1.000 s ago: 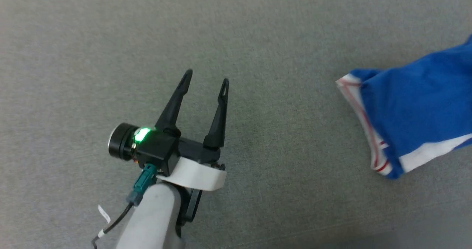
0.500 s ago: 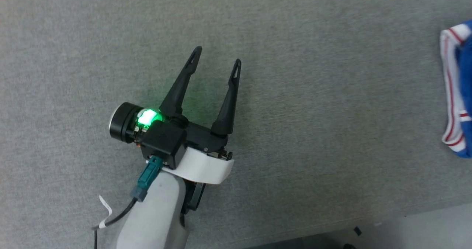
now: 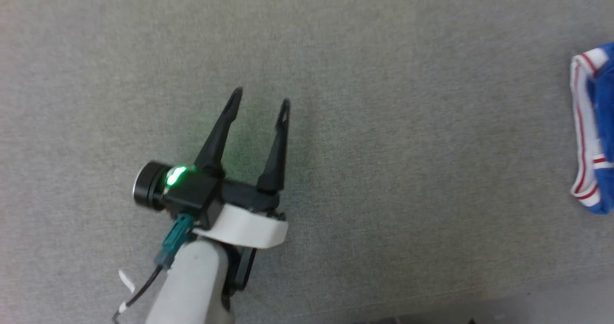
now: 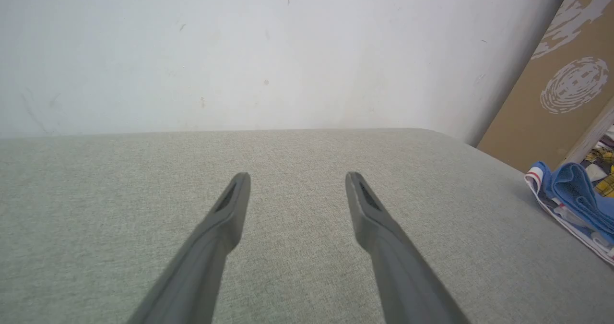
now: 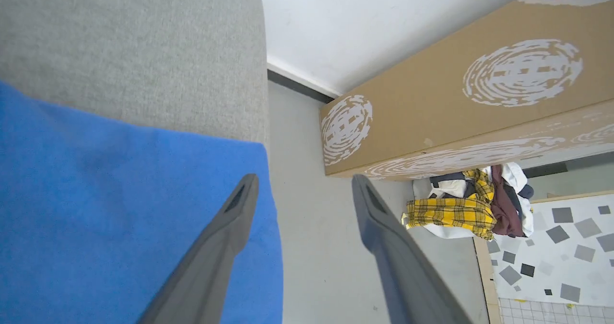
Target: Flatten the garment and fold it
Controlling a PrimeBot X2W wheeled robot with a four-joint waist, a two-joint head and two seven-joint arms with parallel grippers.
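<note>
Left gripper (image 3: 261, 97) lower than before, over grey fabric surface (image 3: 383, 74)

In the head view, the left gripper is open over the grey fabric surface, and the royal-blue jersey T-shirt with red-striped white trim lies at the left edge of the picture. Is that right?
One detail is wrong. In the head view, the royal-blue jersey T-shirt with red-striped white trim lies at the right edge, not the left. The rest holds: the left gripper is open over the grey fabric surface.
</note>
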